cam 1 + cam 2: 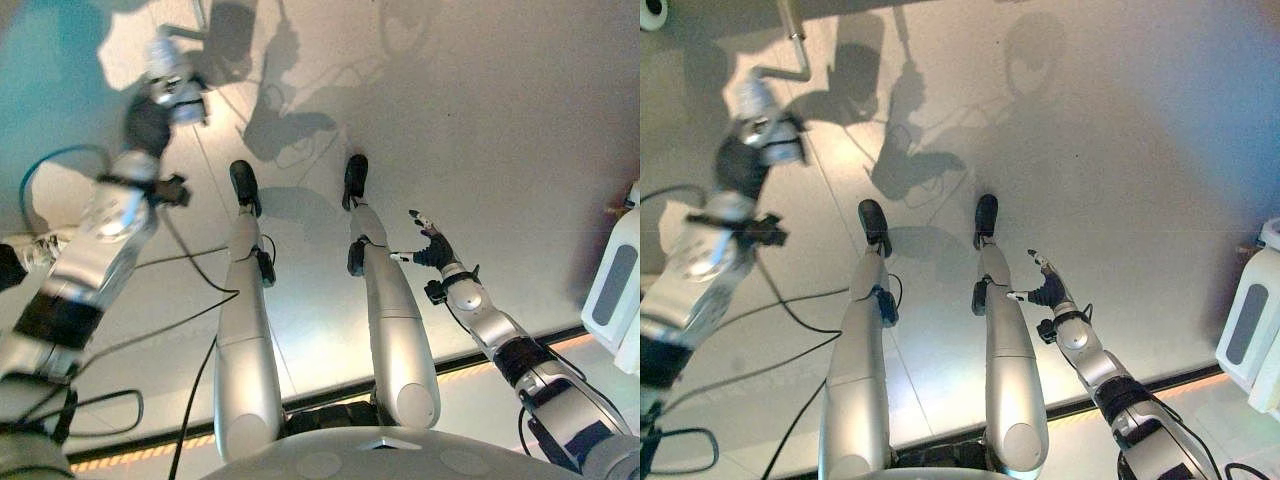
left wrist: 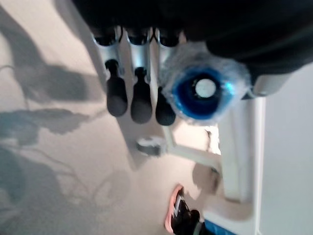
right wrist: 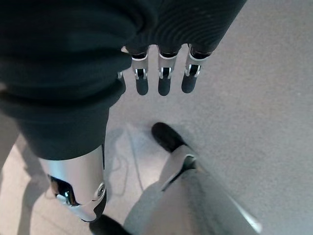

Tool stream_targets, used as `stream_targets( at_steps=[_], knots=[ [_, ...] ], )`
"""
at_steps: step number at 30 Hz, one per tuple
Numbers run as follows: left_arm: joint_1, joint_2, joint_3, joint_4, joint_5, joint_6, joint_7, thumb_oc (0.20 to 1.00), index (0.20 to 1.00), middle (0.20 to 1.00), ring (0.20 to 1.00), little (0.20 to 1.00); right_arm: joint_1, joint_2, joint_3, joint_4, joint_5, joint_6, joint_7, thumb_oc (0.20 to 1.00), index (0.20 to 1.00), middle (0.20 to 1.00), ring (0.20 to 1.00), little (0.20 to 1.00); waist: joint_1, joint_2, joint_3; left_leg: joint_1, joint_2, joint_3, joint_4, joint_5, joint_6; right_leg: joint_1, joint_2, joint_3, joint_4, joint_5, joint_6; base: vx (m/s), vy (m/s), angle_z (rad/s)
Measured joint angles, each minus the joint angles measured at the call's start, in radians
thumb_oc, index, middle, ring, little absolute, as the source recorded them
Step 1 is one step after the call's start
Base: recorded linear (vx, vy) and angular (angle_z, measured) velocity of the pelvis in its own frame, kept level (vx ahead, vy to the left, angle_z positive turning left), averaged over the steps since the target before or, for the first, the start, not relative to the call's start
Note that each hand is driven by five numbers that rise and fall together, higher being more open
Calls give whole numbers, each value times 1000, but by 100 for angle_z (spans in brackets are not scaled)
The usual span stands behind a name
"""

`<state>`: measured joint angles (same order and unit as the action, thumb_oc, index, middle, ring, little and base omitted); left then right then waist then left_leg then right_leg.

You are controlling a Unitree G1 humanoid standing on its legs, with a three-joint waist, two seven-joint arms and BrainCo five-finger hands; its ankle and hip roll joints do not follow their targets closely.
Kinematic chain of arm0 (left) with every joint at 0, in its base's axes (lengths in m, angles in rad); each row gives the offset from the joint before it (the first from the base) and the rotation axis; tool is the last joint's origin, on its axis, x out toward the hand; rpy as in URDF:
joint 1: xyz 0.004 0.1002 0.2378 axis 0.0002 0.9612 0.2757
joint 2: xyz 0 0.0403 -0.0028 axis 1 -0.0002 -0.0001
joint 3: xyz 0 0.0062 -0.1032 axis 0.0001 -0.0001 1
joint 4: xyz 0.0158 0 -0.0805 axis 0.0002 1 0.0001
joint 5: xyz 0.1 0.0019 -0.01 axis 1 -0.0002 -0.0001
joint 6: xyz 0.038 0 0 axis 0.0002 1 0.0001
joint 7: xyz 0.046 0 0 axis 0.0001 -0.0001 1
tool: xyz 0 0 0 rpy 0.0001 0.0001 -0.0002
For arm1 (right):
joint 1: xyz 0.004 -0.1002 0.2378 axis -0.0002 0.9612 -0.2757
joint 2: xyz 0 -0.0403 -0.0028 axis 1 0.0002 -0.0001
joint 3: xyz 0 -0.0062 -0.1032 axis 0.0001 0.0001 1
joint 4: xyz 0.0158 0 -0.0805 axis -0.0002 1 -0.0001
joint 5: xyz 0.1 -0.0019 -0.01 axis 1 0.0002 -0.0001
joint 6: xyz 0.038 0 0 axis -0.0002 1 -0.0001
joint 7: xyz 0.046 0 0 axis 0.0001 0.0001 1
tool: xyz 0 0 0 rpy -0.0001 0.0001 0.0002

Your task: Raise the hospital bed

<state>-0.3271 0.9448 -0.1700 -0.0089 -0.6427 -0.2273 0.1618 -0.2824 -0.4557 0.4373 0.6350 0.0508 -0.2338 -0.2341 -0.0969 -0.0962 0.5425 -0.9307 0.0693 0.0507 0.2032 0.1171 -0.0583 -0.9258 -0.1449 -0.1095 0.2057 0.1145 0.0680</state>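
Step in hand: turn the bed's crank, already held in the left hand. Judged from the poses, the raising itself is under way.
Task object: the hospital bed (image 2: 243,147) appears in the left wrist view as a white tubular frame, with a caster (image 2: 148,146) on the floor at the foot of one strut.
Control: a blue-ringed knob (image 2: 204,90) with a white centre, under a clear wrap. It is taken to be the end of the crank handle, though its shaft is hidden.
Left hand: left hand (image 2: 132,93) is raised high on the robot's left. Its fingers are curled, not extended. The knob lies right beside the nearest fingertip. The thumb is hidden, but the hand is closed on the knob.
Right hand: right hand (image 1: 432,247) hangs low beside the right leg, fingers relaxed and spread, holding nothing.
Procedure: keep the palm square on the knob. Keep the fingers round it, thumb opposed.
Procedure, turning: keep the wrist in line with the crank's axis and turn in full, even circles. Pulling outward risks slipping off the wrapped surface.
Caution, wrap: the clear covering probably lowers friction, so a full enclosing hold is preferable to a fingertip pinch.
Caution, bystander: a person's shoe (image 2: 178,218) stands near the frame. The arm's sweep should stay clear of it.
Surroundings: a white container (image 1: 612,285) stands on the floor at the far right, well apart from the work.
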Motion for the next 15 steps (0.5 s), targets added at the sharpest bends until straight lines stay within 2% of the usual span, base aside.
stream_targets(
  at_steps=[6, 10, 11, 13, 15],
  knots=[
    [10, -37, 3, 29, 5, -3, -11, 200, 200, 200, 200, 200, 8, -21, -1, -10, -1, 0, 7, 1000, 1000, 1000, 1000, 1000, 4, 8, 0, 17, 7, -17, -3, -4, -8, 24, 5, -26, 1, -15, -7, 0, 44, 4],
    [-33, -79, 0, 143, 69, -38, -13, 200, 200, 200, 200, 200, 7, -30, -2, -8, -1, 0, 8, 1000, 1000, 1000, 1000, 1000, 6, 19, -2, 18, 8, -27, 1, -8, -12, 32, 5, -37, 1, -17, -7, 5, 64, 4],
    [-74, -111, -9, 225, 108, -56, -11, 200, 200, 200, 200, 200, 6, -31, -2, -4, -1, 0, 8, 1000, 1000, 1000, 1000, 1000, 12, 24, -4, 18, 8, -28, 3, -8, -13, 33, 4, -38, 2, -17, -7, 4, 42, 1],
    [-139, -149, -16, 336, 139, -68, 0, 200, 200, 200, 200, 200, 3, -31, -2, -1, -1, -1, 8, 1000, 1000, 1000, 1000, 1000, 22, 26, -4, 11, 11, -29, 10, -8, -13, 32, 7, -41, 2, -15, -10, 6, 43, 2],
    [-170, -154, -41, 365, 160, -69, 20, 200, 200, 200, 200, 200, 1, -31, -1, 2, -1, -1, 9, 1000, 1000, 1000, 1000, 1000, 31, 27, -4, 4, 14, -31, 16, -9, -15, 30, 10, -42, 2, -14, -11, 0, 41, 1]
  ],
)
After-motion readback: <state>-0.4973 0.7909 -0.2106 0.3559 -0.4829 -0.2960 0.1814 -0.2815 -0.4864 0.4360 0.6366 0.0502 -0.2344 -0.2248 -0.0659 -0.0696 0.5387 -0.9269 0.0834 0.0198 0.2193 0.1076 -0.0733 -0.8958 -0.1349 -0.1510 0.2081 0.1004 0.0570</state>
